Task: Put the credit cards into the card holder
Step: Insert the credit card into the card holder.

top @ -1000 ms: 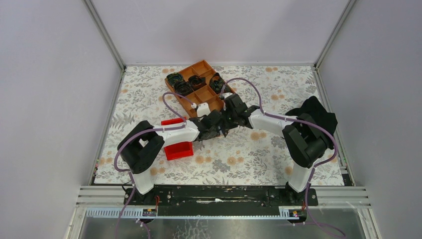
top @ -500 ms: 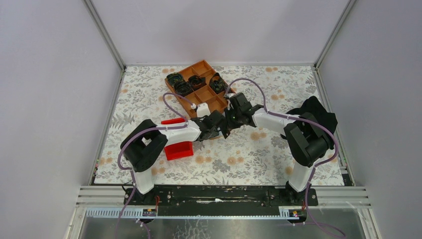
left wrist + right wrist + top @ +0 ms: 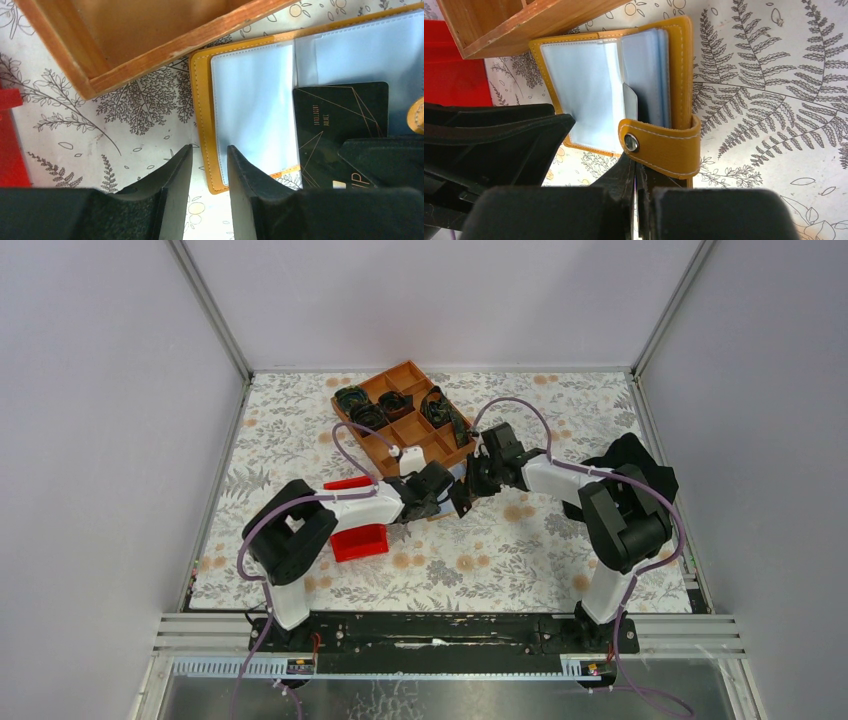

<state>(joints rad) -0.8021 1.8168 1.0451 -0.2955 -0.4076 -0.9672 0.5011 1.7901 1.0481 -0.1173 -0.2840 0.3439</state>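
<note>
**Change vs. prior frame:** we are seeing the right gripper (image 3: 634,167) drawn back toward its own side, off the tray corner. The left gripper (image 3: 210,150) is edging in after it, w/ its jaws coming closer together.

**Item 1, small tan-orange bifold card holder (image 3: 687,70):** we are finding it lying open on the floral-print tablecloth (image 3: 774,100). It is just beside a corner of the orange-brown wooden compartment tray (image 3: 165,56), btwn the two grippers. Its clear plastic sleeves (image 3: 255,110) are facing up, and the right-hand stack is standing partly raised.

**Item 2, black credit card w/ thin gold line pattern (image 3: 335,120):** we are logging it as held in the right gripper's jaws, not yet seated in our judgement. We are not making out any other cards.

**Item 3, right gripper:** its jaws are pressing together at the holder's near edge, right under the tan snap strap (image 3: 664,147). The strap is partly covering the tips, and we are reading the black card as pinched there. Prob. purpose: putting the black card into a sleeve.

**Item 4, left gripper:** its jaws are standing a narrow gap apart, w/ nothing visibly clamped. The holder's left edge is showing through the gap. We are reading this as lining up to pin that cover so the holder is not sliding.

**Item 5, red plastic bin (image 3: 358,542):** it is sitting by the left arm, well apart from the holder.
</note>
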